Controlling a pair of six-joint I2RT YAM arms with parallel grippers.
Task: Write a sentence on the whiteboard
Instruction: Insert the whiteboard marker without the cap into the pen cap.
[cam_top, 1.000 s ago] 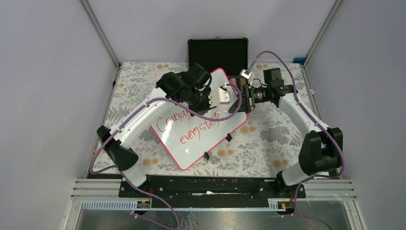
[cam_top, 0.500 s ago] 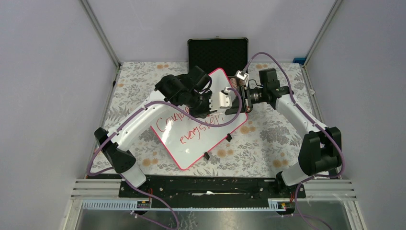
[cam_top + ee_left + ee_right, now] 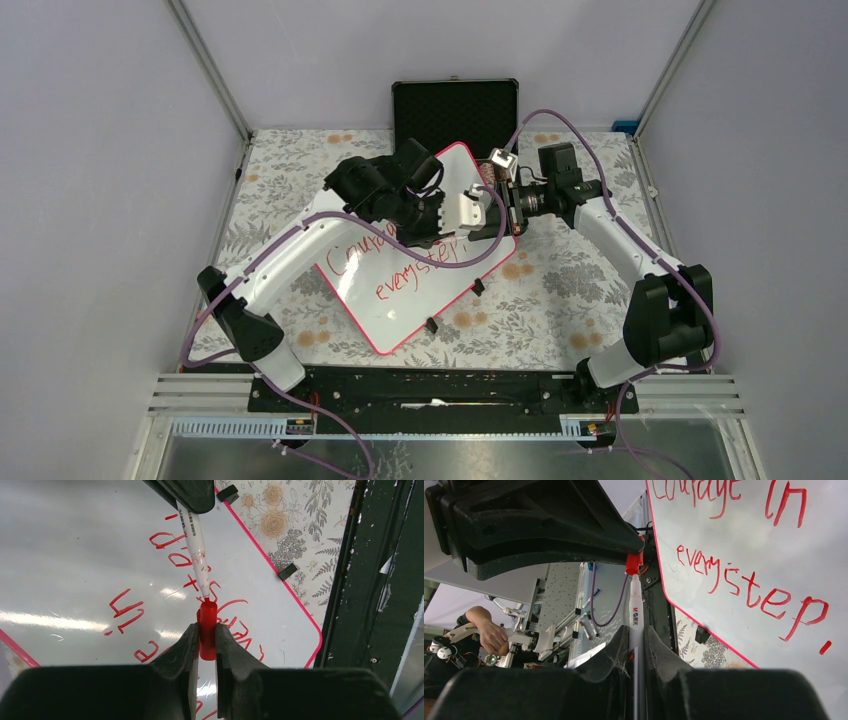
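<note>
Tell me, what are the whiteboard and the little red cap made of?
The whiteboard looks like a smooth, glossy coated panel: bright light streaks reflect off it. The red cap looks like plastic, solid-coloured and slightly shiny, but I can't tell for sure.

Bright, even overhead light with faint shadows; sharp top view; long glare streaks cross the glossy white pink-framed whiteboard [image 3: 75,555] in the left wrist view.
</note>
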